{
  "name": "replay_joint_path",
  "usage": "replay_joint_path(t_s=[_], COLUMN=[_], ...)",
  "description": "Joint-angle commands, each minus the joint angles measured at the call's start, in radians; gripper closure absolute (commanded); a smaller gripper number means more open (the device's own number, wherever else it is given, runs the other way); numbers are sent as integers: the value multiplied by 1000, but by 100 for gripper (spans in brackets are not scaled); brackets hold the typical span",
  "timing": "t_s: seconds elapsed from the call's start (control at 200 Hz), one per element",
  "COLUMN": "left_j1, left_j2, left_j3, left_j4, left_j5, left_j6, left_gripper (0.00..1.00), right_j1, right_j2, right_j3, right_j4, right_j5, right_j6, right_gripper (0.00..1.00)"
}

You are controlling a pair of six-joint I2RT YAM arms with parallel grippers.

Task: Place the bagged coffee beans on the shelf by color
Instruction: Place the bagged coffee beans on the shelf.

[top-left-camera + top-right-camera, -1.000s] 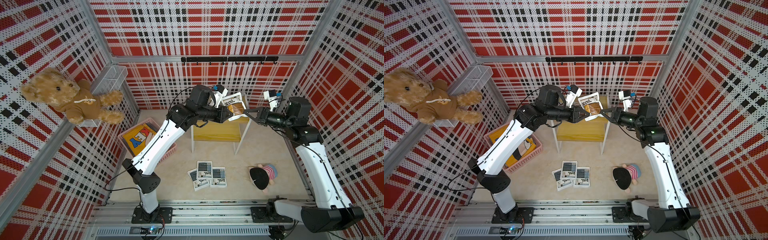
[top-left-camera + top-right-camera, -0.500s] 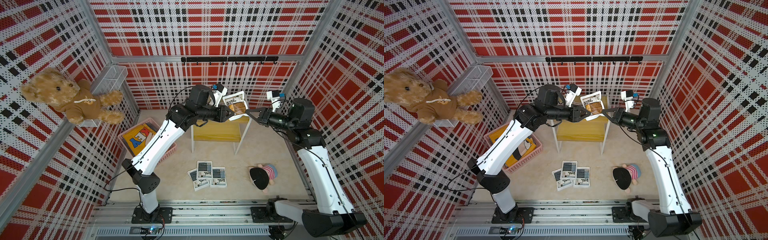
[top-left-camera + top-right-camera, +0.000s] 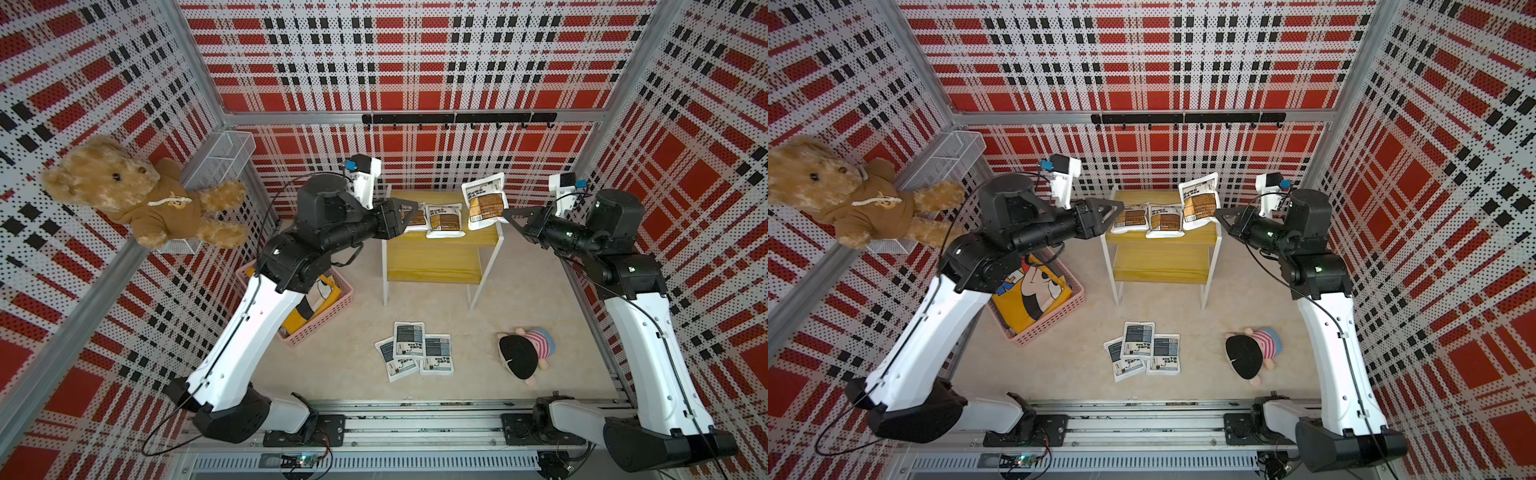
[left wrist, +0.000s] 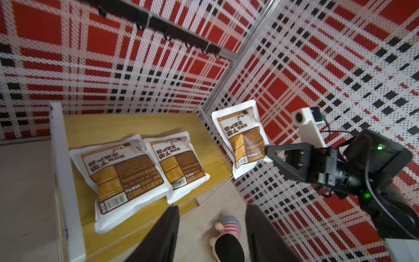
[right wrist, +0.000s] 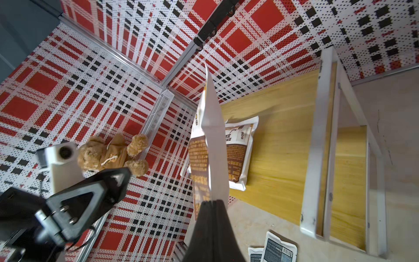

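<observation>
**Bimanual cell with coffee pouches and shelf.** The small two-tier shelf [image 3: 432, 262], made of yellowish wooden boards on thin white metal legs, stands at the back of the beige bench [image 3: 457, 332], between the two arms.

Two flat white pouches with brown-orange label panels lie side by side on the left half of its top board, their edges meeting. These are the left pouch [image 4: 122, 172] and the middle pouch [image 4: 176, 163].

A third pouch of the same kind, the held pouch [image 3: 484, 199], is off the board. It stands nearly upright at the right end of the top tier, its label towards the top cameras. The right claw [image 3: 507, 214] is pinched tight on a lower corner of it. In the right wrist view the pouch rises edge-on from the closed fingers [image 5: 204, 226].

The left claw [image 4: 212, 207] has its fingers spread with nothing between them. It is at the left end of the top tier, just beside the left pouch; contact cannot be told.

Three flat white grey pouches [image 3: 1138, 340], with dark grey panels, overlap in a cluster on the bench in front of the shelf, well apart from both claws.

- **Left of the shelf:** a pink plastic lattice basket [image 3: 1054, 318] holds a folded yellow cartoon-print cloth [image 3: 1030, 299].
- **Right of the cluster:** a small doll in a striped shirt [image 3: 525, 353] lies on the bench.
- **Left wall:** a brown teddy bear [image 3: 137, 195] rests against a white wire basket [image 3: 220, 158].
</observation>
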Motion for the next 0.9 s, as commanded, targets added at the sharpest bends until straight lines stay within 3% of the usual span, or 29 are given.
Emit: replay_joint_path(t_s=[0.0,0.331,0.897], left_j1=[7,9,19], left_j2=[-70,-215,-288], left_j3=[-48,-222,-303], left_j4=[58,88,75], left_j5=[-105,-172,-175], left_j6=[-5,-26,-42], left_gripper=[43,38,36], right_j1=[-7,11,45], right_j2=[25,67,112], right_j3=[22,25,9], right_j4=[-70,-59,-22], right_j5=[82,130,131], right_j6=[-23,-15,12], right_gripper=[100,100,100])
